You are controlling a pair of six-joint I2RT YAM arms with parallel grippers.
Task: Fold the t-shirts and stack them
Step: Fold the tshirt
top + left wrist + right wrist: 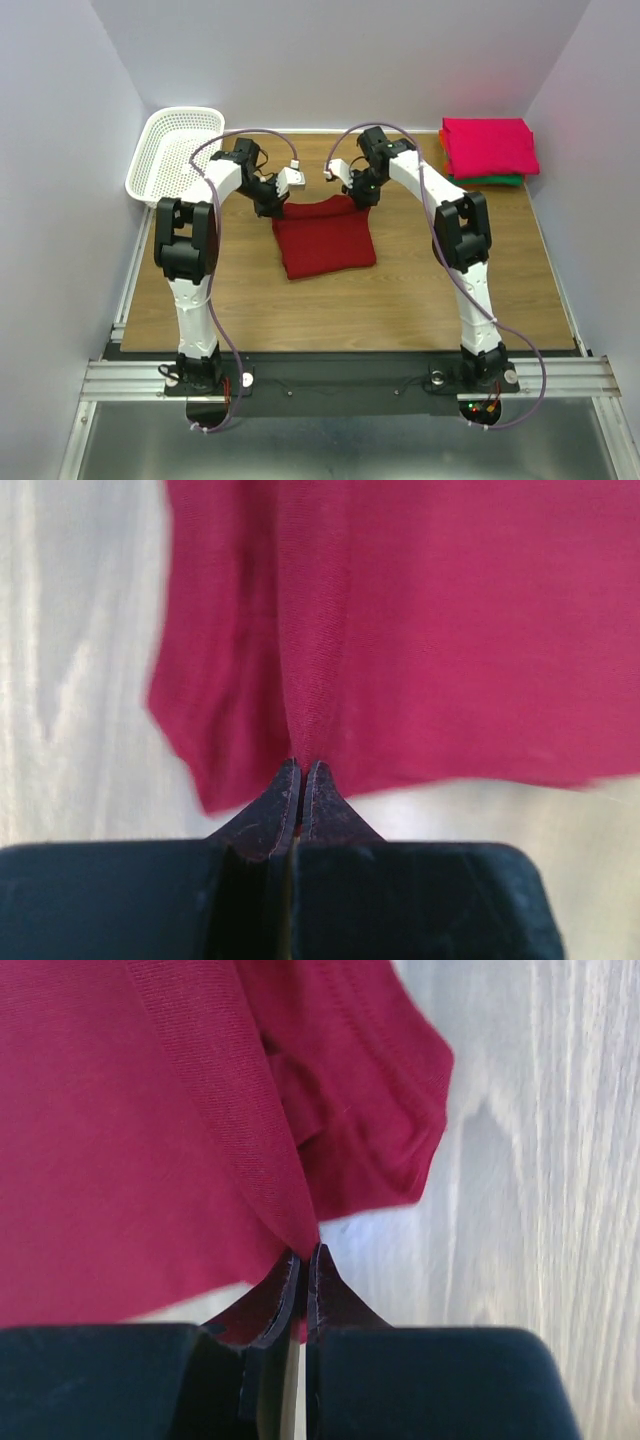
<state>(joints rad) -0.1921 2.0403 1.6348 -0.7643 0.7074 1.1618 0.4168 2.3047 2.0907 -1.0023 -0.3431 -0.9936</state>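
Now the left gripper (301,772) and right gripper (304,1256) each pinch a far corner of the crimson shirt (326,242), centred on the table (450,300); the bites look possibly shallow, so cloth may slip and skew the fold.

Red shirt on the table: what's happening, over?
Left gripper and right gripper both shut on crimson t-shirt, far edge. Folded stack far right. Nothing blocking.

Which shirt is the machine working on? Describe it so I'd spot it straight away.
On the wooden table, look at the middle, away from the folded stack in the far right corner. There lies the dark red shirt, its far edge pinched by the left gripper and right gripper. It alone is dark red, lies by itself and is being held.
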